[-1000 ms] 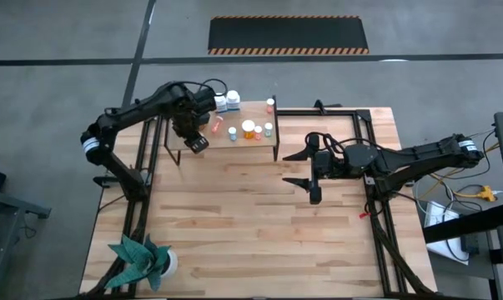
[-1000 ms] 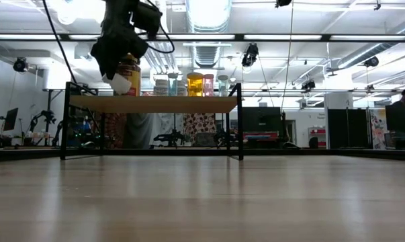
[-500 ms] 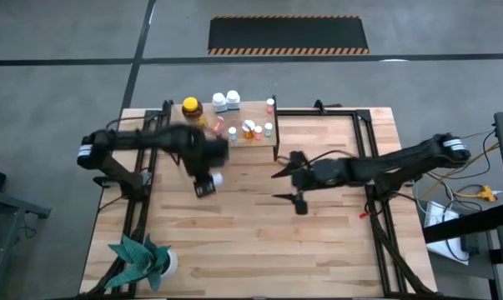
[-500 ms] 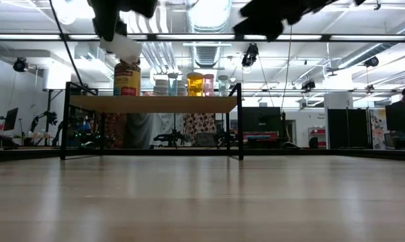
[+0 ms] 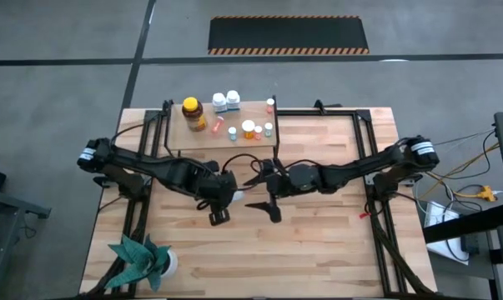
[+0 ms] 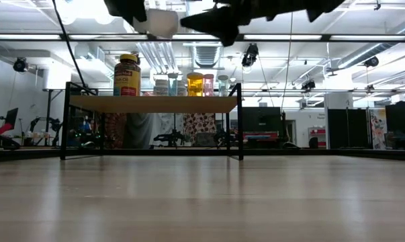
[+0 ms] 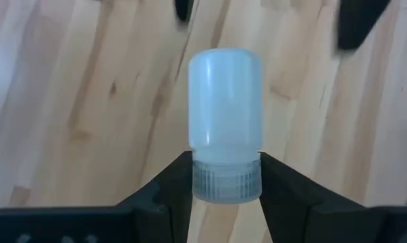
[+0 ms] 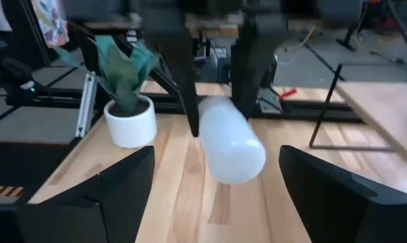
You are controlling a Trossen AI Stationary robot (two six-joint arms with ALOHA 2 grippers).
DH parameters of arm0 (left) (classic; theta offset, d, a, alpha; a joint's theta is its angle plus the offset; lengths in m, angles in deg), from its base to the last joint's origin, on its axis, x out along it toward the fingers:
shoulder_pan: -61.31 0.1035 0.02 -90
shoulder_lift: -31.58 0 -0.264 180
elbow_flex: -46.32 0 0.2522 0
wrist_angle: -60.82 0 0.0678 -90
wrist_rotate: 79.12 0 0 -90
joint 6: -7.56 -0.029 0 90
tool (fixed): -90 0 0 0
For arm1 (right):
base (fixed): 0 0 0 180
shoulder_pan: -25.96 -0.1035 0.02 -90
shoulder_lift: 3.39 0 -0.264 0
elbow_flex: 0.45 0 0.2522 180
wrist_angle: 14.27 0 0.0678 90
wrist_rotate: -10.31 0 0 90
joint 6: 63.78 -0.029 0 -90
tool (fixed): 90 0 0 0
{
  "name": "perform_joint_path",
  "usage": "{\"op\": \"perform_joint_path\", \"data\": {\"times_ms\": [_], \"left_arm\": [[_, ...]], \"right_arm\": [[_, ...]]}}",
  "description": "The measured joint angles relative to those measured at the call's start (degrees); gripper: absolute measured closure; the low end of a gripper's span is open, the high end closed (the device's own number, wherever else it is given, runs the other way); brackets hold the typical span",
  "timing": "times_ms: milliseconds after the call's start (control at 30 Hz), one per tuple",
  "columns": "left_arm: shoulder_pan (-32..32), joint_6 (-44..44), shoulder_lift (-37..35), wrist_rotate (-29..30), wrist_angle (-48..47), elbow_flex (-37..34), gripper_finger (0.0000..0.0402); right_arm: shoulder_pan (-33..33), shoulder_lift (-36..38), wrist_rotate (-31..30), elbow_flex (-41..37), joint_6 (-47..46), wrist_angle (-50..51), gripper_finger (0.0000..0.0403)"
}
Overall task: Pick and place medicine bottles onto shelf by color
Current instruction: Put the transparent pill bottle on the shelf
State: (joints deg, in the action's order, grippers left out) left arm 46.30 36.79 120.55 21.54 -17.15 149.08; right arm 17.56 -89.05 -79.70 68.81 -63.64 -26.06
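My left gripper [image 5: 224,197] is over the middle of the table, shut on a small white bottle [image 7: 225,101]. The bottle also shows in the right wrist view [image 8: 230,145] and the low view [image 6: 163,22], high above the tabletop. My right gripper [image 5: 258,193] is open and faces the bottle's bottom end from the table's right, its fingers [image 8: 115,196] apart on either side and touching nothing. The shelf [image 5: 203,138] at the far side carries an amber jar with a yellow lid [image 5: 191,112], white bottles [image 5: 226,102] and small orange and pink ones [image 5: 248,129]. My left gripper pinches the bottle's ribbed cap [image 7: 227,183] between its two fingertips, one on each side. The fingers come steeply down from the table's left. The bottle lies about level, sticking out beyond the fingertips toward my right gripper, clear of the table.
A white pot with a green plant [image 5: 147,260] stands at the near left corner. Black frame rails [image 5: 376,208] run along the table's left and right sides. Bare wood lies under both grippers and toward the near edge.
My left gripper has left the shelf and gone toward the near edge and the table's right, carrying the white bottle to mid-table. My right gripper has gone toward the table's left, up to the bottle, and stays open.
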Motion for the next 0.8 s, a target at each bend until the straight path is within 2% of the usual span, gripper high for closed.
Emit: {"op": "perform_joint_path", "data": {"times_ms": [100,433,633,800], "left_arm": [[-0.48,-1.0,-0.02,1.93,1.32,-0.01,0.0281],[-1.28,-7.55,-0.02,2.1,4.68,-0.31,0.0281],[-1.23,-8.66,-0.02,2.09,4.69,-0.36,0.0281],[-1.32,-8.74,-0.02,1.85,5.41,-0.34,0.0268]], "right_arm": [[0.0,-2.18,-0.09,2.01,-0.23,0.29,0.0103],[0.17,-5.21,0.12,5.26,0.37,3.05,0.0126],[0.17,-4.97,1.59,5.09,0.49,3.05,0.0178],[0.24,-4.88,3.13,5.09,0.72,2.98,0.0255]]}}
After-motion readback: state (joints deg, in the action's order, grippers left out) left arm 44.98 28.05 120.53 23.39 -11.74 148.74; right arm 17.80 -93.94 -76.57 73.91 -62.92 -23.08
